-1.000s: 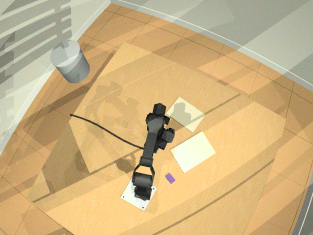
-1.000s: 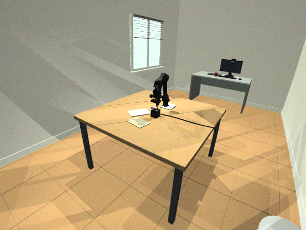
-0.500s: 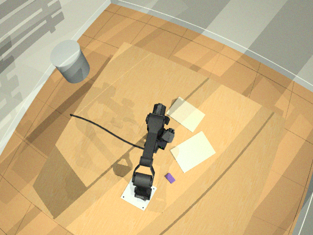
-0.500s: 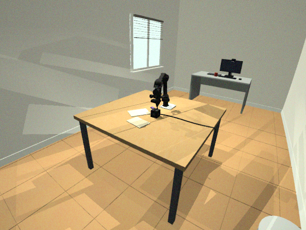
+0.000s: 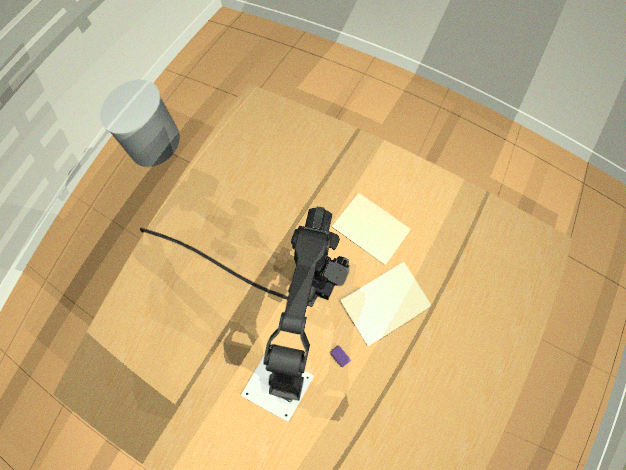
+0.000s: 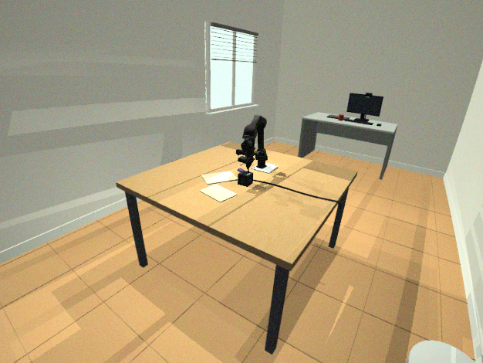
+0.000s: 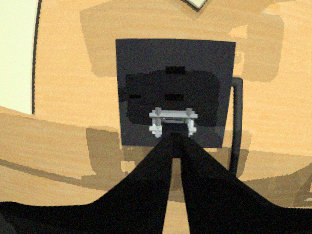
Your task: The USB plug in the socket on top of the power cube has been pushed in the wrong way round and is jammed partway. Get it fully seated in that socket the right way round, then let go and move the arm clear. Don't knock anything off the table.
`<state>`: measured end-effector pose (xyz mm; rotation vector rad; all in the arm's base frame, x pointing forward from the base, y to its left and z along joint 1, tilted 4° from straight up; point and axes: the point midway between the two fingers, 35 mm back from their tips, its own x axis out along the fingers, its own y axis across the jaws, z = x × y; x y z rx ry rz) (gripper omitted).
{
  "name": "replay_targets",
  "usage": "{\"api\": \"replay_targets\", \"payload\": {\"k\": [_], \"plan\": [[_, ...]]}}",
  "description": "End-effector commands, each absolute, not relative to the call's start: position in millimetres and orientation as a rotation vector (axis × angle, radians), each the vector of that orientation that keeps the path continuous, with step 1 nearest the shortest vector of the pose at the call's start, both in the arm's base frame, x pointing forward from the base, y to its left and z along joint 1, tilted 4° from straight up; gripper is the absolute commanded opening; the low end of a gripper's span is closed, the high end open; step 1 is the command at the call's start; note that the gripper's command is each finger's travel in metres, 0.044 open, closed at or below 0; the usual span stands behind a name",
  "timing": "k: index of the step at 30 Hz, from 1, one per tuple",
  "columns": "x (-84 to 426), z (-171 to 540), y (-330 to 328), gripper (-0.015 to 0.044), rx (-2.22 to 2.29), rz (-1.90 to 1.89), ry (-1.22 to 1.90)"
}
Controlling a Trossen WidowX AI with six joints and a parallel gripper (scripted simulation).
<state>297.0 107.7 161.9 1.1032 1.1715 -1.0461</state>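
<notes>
USB plug (image 7: 176, 133): dark body at the fingertips, over the near side of the power cube (image 5: 323, 292) (image 6: 245, 178) (image 7: 207, 57). Can't see how deep it sits or which way round.

Gripper (image 6: 248, 169) (image 7: 176, 144): nearly closed, narrow grip on something, I read it as the plug. So the plug is between the tips, no reach left.

Wrist view clock: silver metal bracket (image 7: 173, 115) just off the tips at 12, long axis 9-3, same line the fingers close on. Looks like the socket surround. Next move turns on that: keep the plug's long side on 9-3, whichever way round it goes in. Tilt would likely jam it.

Two slots further out at 12, another at 11. Black cable (image 5: 212, 259) (image 6: 296, 189) (image 7: 238, 125) at 2, beside the cube; snagging it could drag the cube.
</notes>
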Motion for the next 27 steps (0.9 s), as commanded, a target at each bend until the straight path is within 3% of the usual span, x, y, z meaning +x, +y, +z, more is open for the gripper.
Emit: {"api": "replay_targets", "payload": {"k": [1,27], "plan": [[297.8,161.2,106.9,0.0000,1.098,-1.044,1.168],[298.1,158.1,107.0,0.0000,1.098,-1.044,1.168]]}}
